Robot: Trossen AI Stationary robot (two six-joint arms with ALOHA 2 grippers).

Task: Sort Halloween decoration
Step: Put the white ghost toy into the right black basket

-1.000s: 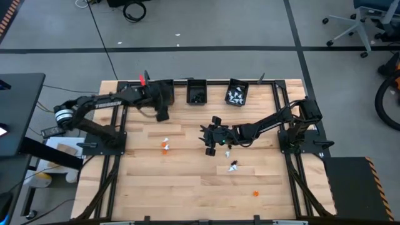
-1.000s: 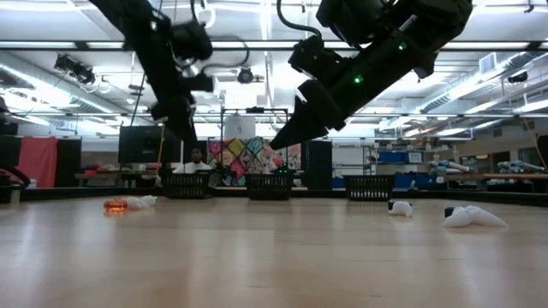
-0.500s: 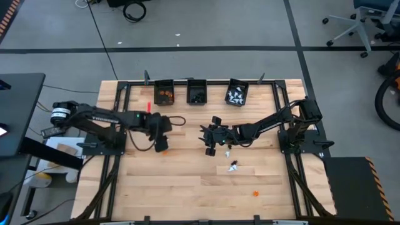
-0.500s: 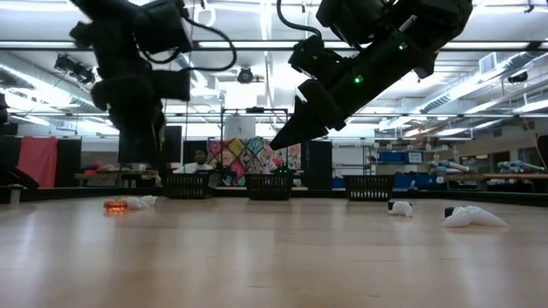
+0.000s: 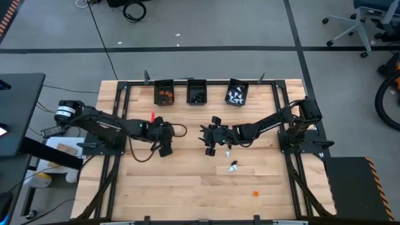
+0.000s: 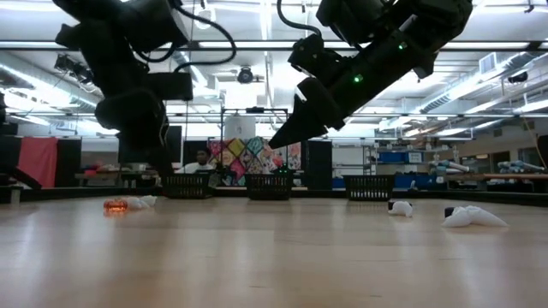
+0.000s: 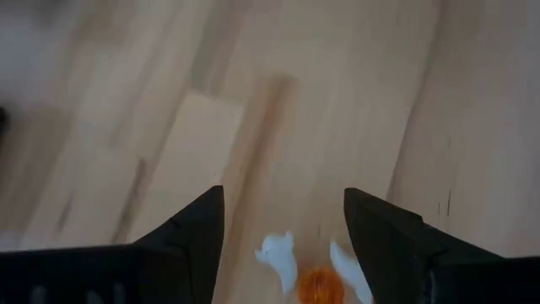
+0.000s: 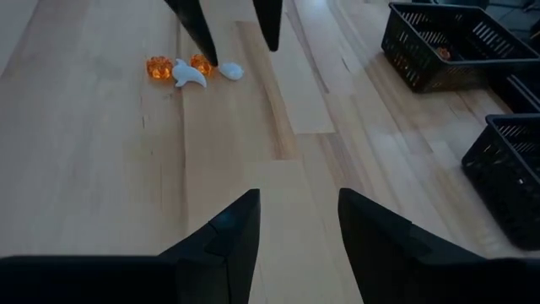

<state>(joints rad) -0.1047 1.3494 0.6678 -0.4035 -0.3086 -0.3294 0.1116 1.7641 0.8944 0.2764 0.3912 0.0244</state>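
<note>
The Halloween decoration lies scattered on the wooden table (image 5: 187, 187). A small cluster of orange and white trinkets (image 8: 190, 72) lies at the middle left, showing in the left wrist view as an orange trinket (image 7: 319, 285) between white ones (image 7: 277, 253). My left gripper (image 7: 284, 194) hangs open just above this cluster (image 6: 120, 205), its fingers (image 8: 202, 34) pointing steeply down. My right gripper (image 8: 297, 196) hovers open and empty over the table's middle (image 5: 206, 139). More white trinkets (image 5: 233, 165) and an orange one (image 5: 255, 193) lie toward the near right.
Three small black bins stand in a row at the far edge: the left one (image 5: 164, 92) with orange pieces, the middle one (image 5: 197, 92) with dark pieces, the right one (image 5: 237, 92) with white pieces. Black frame rails (image 5: 119, 125) run along the table's left and right sides.
My left gripper has swung away from the far-left bin toward the table's near edge and middle. It has sunk until it hangs over the orange and white cluster, rolling about its own axis on the way. The trinkets have stayed where they were.
</note>
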